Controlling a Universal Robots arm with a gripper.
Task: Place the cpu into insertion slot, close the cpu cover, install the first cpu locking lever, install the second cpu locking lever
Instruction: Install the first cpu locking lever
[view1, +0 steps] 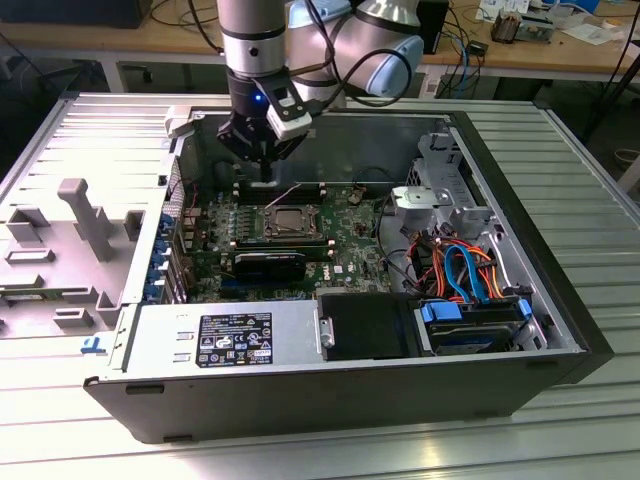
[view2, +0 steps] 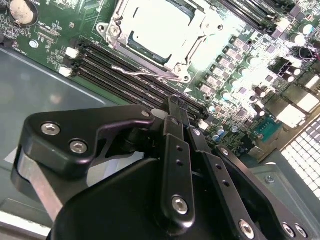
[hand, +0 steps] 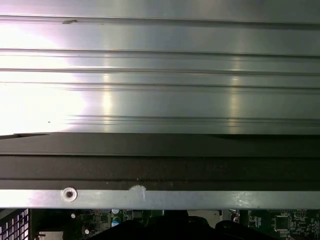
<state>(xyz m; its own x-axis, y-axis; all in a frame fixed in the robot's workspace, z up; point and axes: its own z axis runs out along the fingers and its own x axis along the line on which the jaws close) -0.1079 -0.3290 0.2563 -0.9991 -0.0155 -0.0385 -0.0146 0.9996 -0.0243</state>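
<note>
a: what is the widest thing in frame?

b: a ribbed metal tabletop (view1: 580, 190), and on it an open computer case (view1: 150, 400) lying on its side, its green circuit board (view1: 350, 225) facing up. a grey and silver robot arm (view1: 300, 40) reaches down into the case from the far side.

a: and where is the gripper?

b: the gripper (view1: 262, 172) hangs low over the far edge of the board in the exterior view, just behind the socket. in the second wrist view its black fingers (view2: 176, 117) lie pressed together with nothing between them, tips aimed at the board.

a: where is the chip?

b: the cpu (view2: 159, 26) already sits in the insertion slot (view1: 290, 221), its pale metal top glaring under the light. the cpu cover (view2: 192, 35) looks folded flat around it, silver frame bordering the chip, though glare hides the fine edges.

a: the levers?

b: one thin wire locking lever (view2: 137, 73) stands raised from the corner of the socket, its free end slanting up over the black memory slots (view2: 115, 75). it is not latched.

a: so how do the two lie?

b: the socket sits just ahead of the fingertips, towards the near side of the case in the exterior view, and the lever's long axis runs across the line the fingers point along, close beyond their tips.
</note>
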